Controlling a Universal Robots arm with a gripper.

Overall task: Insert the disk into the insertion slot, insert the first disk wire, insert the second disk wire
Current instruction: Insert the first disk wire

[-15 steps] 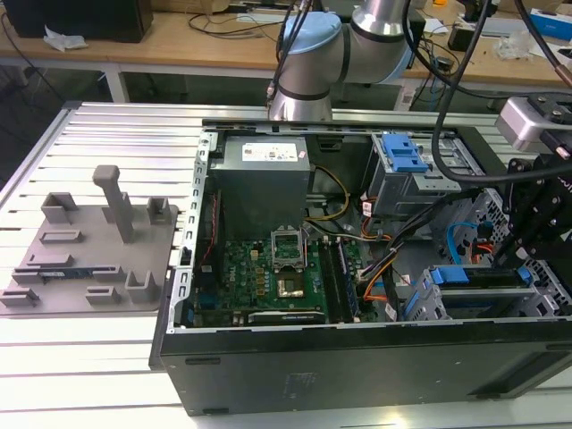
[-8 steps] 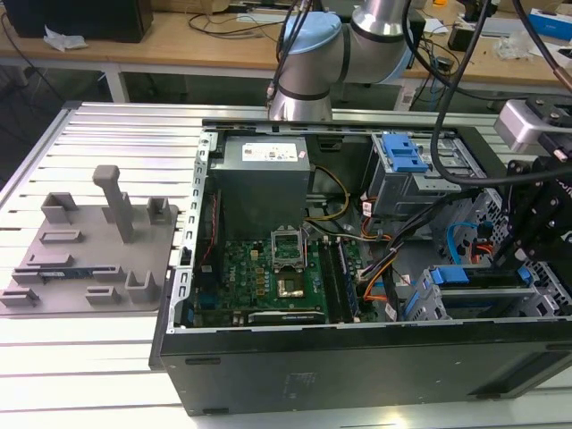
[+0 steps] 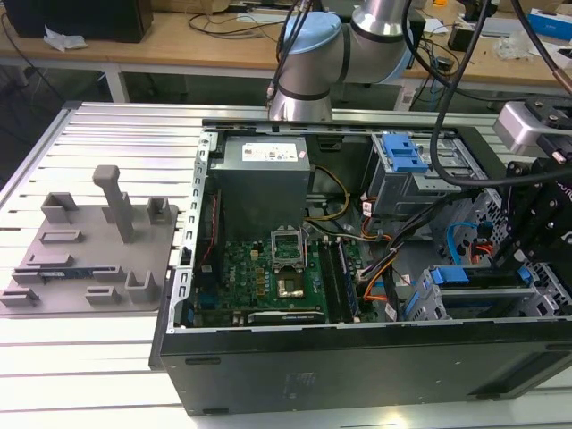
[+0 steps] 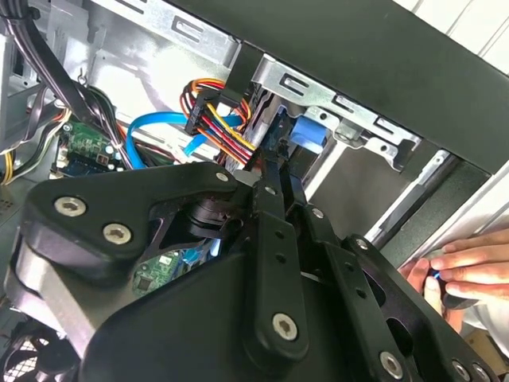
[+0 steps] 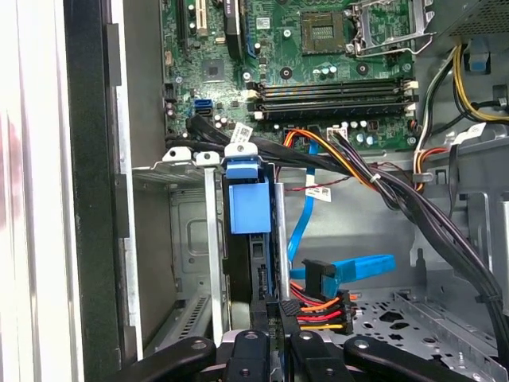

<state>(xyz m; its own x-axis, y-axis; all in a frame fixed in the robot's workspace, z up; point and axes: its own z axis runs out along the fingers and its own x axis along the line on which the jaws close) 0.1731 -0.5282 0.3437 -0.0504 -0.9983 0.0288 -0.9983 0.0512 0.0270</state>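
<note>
Posts and brackets stand on a grey plate (image 3: 89,259) at the exterior view's left, well apart from the work. Right of it lies the open computer case (image 3: 357,375), its side panel off, which lets the arm reach in from above. The motherboard (image 3: 259,268) covers the case's left half, with the power supply (image 3: 264,174) on the far side. Further right, a grey box with blue latches (image 3: 407,165) sits against the far wall.

At the near right corner is the insertion slot (image 3: 420,299). The disk (image 5: 245,199) stands on edge inside it, its blue carrier tab at the cage's mouth, so the first step looks done. The gripper (image 4: 281,177) reaches to the disk's cabled end with its fingers drawn almost together. Whether they nip anything is hard to judge, because their tips merge with dark metal in both wrist views.

A plug with red, yellow and orange wires (image 5: 318,306) lies just beside the tips, and a blue data cable (image 5: 350,268) curls near it. Whether either is seated in the disk cannot be made out. In the second wrist view a person's hand (image 4: 469,267) rests just outside the case wall, cut off by the frame.
</note>
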